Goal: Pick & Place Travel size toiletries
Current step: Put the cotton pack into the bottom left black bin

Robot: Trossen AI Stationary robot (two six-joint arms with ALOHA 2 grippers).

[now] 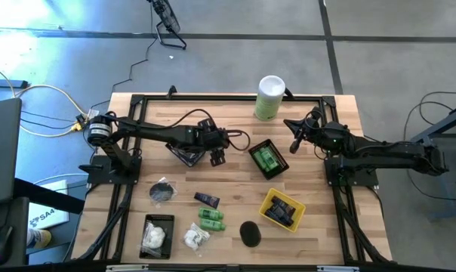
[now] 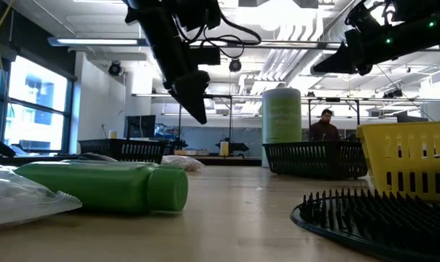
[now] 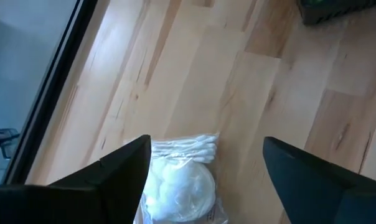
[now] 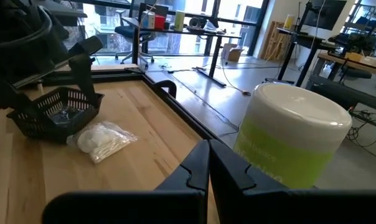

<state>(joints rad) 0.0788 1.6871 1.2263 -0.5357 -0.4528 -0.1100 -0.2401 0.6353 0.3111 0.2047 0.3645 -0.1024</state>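
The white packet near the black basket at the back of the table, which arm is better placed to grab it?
Left, probably. The left hand hangs open straight over the white packet, while the right hand is shut beside the canister.

R gripper closed, canister beside; white packet by basket.

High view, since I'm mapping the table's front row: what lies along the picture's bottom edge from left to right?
black basket holding a white packet → loose white packet → black disc → yellow basket
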